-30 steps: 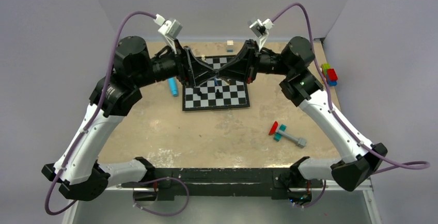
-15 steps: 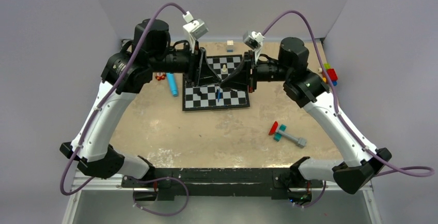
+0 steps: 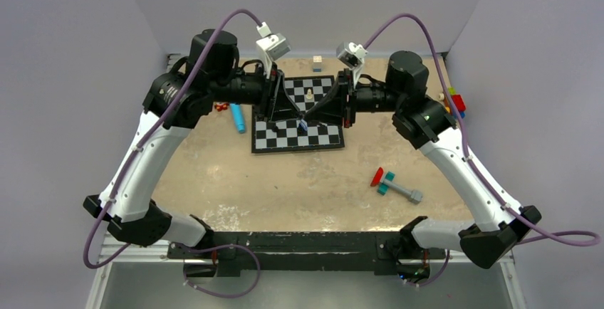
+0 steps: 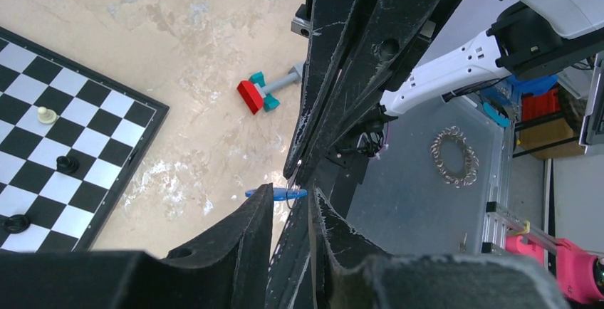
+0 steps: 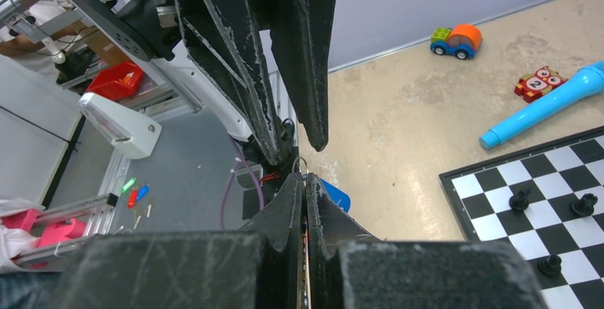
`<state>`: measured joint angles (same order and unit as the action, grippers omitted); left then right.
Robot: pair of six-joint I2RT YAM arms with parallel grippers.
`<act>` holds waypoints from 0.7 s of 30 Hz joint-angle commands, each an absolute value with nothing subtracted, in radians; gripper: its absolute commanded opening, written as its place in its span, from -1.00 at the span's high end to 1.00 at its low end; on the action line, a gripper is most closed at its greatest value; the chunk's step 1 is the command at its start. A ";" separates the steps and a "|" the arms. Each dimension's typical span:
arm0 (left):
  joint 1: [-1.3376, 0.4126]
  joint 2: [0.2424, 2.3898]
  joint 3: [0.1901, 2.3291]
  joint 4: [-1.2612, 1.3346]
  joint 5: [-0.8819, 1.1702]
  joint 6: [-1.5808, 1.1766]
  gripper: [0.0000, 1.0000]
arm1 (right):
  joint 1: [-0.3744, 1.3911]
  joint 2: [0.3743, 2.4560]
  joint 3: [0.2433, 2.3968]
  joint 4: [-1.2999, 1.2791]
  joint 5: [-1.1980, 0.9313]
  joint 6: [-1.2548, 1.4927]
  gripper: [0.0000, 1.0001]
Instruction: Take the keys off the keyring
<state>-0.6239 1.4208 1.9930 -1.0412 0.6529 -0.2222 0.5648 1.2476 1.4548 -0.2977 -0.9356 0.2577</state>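
Both grippers meet tip to tip above the chessboard (image 3: 285, 138). My right gripper (image 3: 308, 119) is shut on the thin silvery keyring (image 5: 302, 159), whose loop pokes out past its fingertips (image 5: 295, 184). The blue-headed key (image 3: 303, 126) hangs from the ring. In the right wrist view its head (image 5: 336, 196) shows just right of the fingers. In the left wrist view the key (image 4: 256, 194) lies flat across the tips of my left gripper (image 4: 290, 191), whose jaws stand apart around it. The ring wire (image 4: 288, 194) shows faintly there. The key's blade is hidden.
Several chess pieces stand on the board (image 4: 68, 164). A light-blue cylinder (image 3: 237, 119) and a small red toy (image 3: 220, 106) lie left of the board. A red-teal-grey toy (image 3: 394, 185) lies at front right. Coloured blocks (image 3: 454, 102) sit at the right edge, and a small cube (image 3: 317, 60) at the back.
Over the last second the left arm swung inward, and both grippers sank above the board. Since half a second ago the key has shifted slightly higher between the tips.
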 commanded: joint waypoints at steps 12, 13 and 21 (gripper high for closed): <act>-0.620 1.413 1.981 -1.024 0.685 -0.219 1.00 | 0.565 1.235 1.485 -0.172 -0.985 0.330 1.00; -0.620 1.412 1.980 -1.014 0.689 -0.226 1.00 | 0.566 1.234 1.484 -0.168 -0.985 0.334 1.00; -0.621 1.340 1.865 -0.793 0.651 -0.393 1.00 | 0.565 1.206 1.412 0.044 -0.938 0.483 1.00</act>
<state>-0.6193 1.3869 1.9305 -0.9588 0.6743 -0.2832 0.5594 1.2465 1.4372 -0.1722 -0.9585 0.3668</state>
